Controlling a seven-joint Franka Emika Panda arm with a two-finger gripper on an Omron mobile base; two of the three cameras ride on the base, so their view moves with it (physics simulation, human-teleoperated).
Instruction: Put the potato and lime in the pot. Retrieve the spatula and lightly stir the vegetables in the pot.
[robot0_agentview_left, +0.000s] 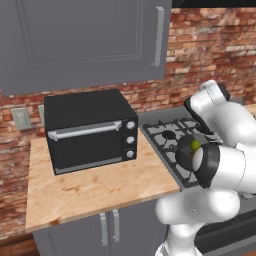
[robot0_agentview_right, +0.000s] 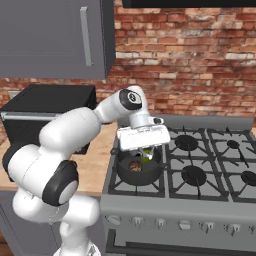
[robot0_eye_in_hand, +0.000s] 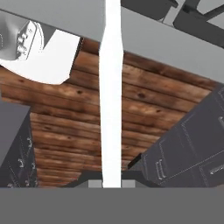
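We're on the stir step: potato (robot0_agentview_right: 134, 165) and lime (robot0_agentview_right: 146, 159) sit in the pot (robot0_agentview_right: 140, 172) on the near left burner, gripper (robot0_agentview_right: 146, 150) clamped tight on the spatula (robot0_eye_in_hand: 110, 94) handle over it; next, small gentle circles

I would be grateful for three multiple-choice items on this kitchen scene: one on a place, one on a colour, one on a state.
1. Where is the pot?
A. on the front left burner
B. on the wooden counter
C. inside the toaster oven

2. What colour is the lime?
A. red
B. green
C. white

3. How is the end effector?
A. wide open and empty
B. shut on the spatula
C. shut on the potato

Answers: 1 A, the pot sits on the stove grate; 2 B, bright green; 3 B, the pale handle rises between the fingertips.
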